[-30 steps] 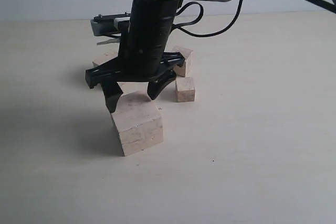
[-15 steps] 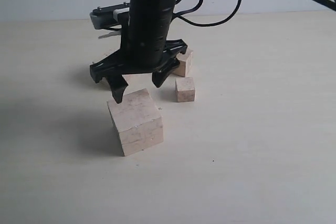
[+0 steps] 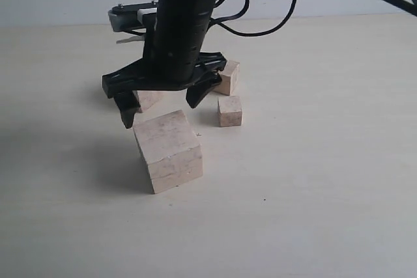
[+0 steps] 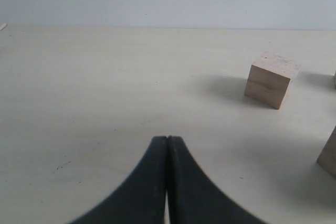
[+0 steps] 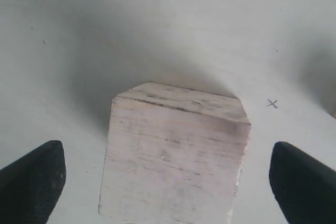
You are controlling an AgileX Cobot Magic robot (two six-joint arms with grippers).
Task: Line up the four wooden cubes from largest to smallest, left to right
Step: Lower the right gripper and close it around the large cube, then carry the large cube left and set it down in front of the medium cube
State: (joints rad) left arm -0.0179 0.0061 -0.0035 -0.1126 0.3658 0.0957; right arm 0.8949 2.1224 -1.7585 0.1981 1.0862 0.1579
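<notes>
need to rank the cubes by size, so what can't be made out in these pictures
- Exterior view: the rear left cube shows only a sliver; the right gripper hides the rest.
- Exterior view: the rear right cube is partly covered by that gripper.
- Left wrist view: the cube at the edge is cut off, so its size is unclear.
- Right wrist view: the big cube is cut off by the picture edge.
</notes>
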